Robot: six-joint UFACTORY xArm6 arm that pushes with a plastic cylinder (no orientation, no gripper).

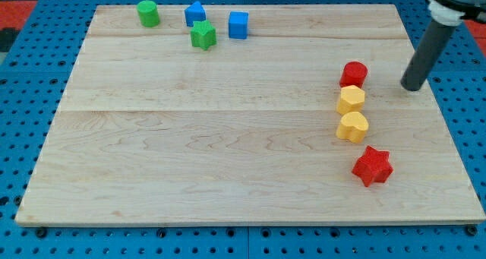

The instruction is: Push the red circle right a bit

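Your tool, a bare rod with nothing to clamp, has its tip [413, 87] right of the red circle [354, 74] near the desk's [228, 160] right edge; circle round to its left side, then push gently.

On the desk [228, 145], four blocks sit near the view's top left: green cylinder [148, 14], blue block [195, 14] to its right, green star [203, 36] just below that, and blue cube [238, 24] furthest right. At the view's right, a column runs downward: red circle [354, 74], yellow block [351, 99], yellow heart [352, 127], red star [372, 166]. My tip [412, 86] stands right of the red circle, apart.
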